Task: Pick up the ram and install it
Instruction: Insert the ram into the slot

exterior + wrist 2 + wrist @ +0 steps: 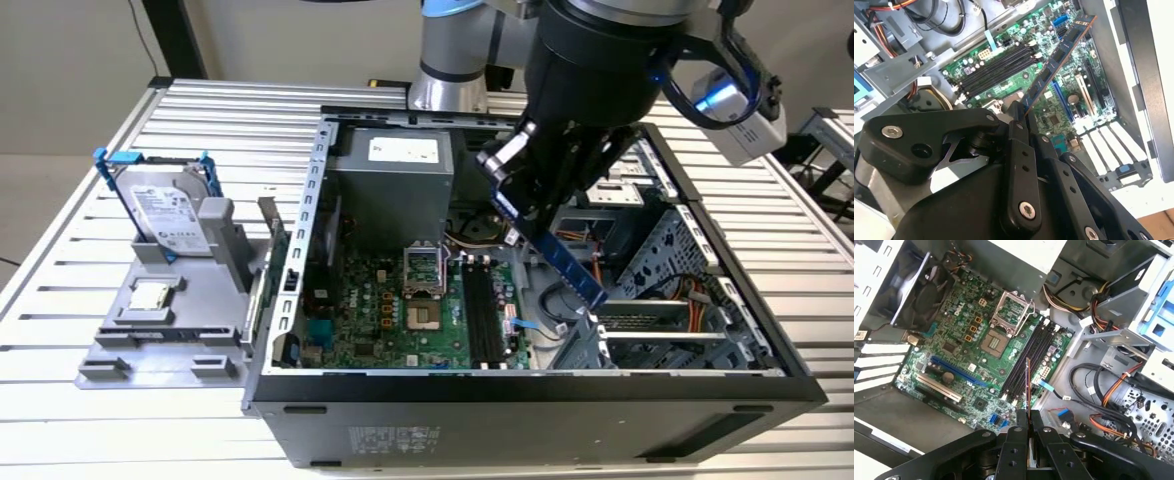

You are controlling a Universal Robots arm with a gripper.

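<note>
— So, where is the ram (567,265)?

— In the gripper (511,205). In the exterior view the fingers are pinched together on its upper end, and the stick slants from there toward five o'clock, hanging inside the open computer case (320,200) above the motherboard (387,300).

— Is it touching the board?

— No, it is in the air. In that view the black memory slots (483,310) lie at about nine o'clock from the ram's lower end, apart from it.

— What do the wrist cameras add?

— The second wrist view gives the ram (1059,55) flat-on: a dark strip with a row of black chips, reaching out from the gripper (1019,112) across the green board, with the memory slots (999,65) beside it. The first wrist view shows the ram (1028,385) edge-on, a thin line rising from the closed gripper (1027,415), with the memory slots (1036,342) running beneath it. That view also shows the CPU socket (994,342) and the fan (924,292).

— And outside the case?

— The exterior view shows a hard drive (167,215) in a blue frame, upright on a grey fixture (147,340), at nine o'clock from the case on the slatted table (134,440).
</note>
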